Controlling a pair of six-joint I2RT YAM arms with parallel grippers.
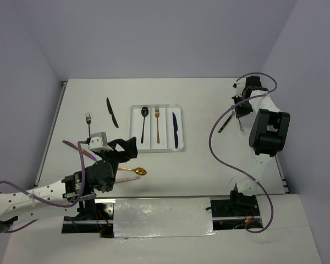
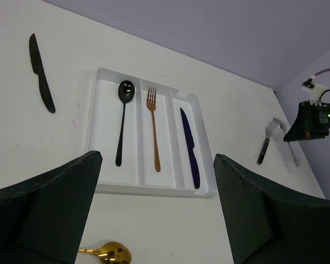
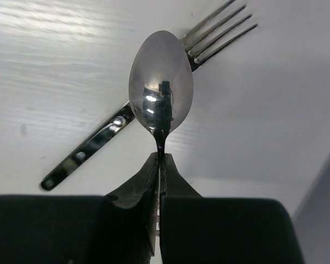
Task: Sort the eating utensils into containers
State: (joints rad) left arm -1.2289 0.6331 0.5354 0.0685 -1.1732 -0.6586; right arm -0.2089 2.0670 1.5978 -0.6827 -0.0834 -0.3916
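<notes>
- Your right hand [image 3: 160, 160] is closed tight on the neck of a silver spoon [image 3: 160, 82], whose bowl points away from the fingers.
- That spoon crosses over a black-handled fork [image 3: 85, 154] lying on the tabletop [image 1: 209, 99] at the far right, well apart from the tray. You cannot tell whether the two touch.
- Your left hand [image 1: 122, 153] is spread wide open and grips nothing. A gold spoon [image 2: 107, 253] lies on the tabletop just beside it, near the front of the tray.
- The white tray [image 1: 133, 110] holds a black spoon [image 1: 144, 124] in its left compartment, a copper fork [image 1: 157, 124] in the middle one and a dark blue knife [image 1: 175, 130] in the right one.
- Left of the tray, a black knife [image 1: 111, 113], a silver fork [image 1: 88, 120] and an iridescent utensil [image 1: 71, 144] lie loose, the last partly hidden by your left arm.
</notes>
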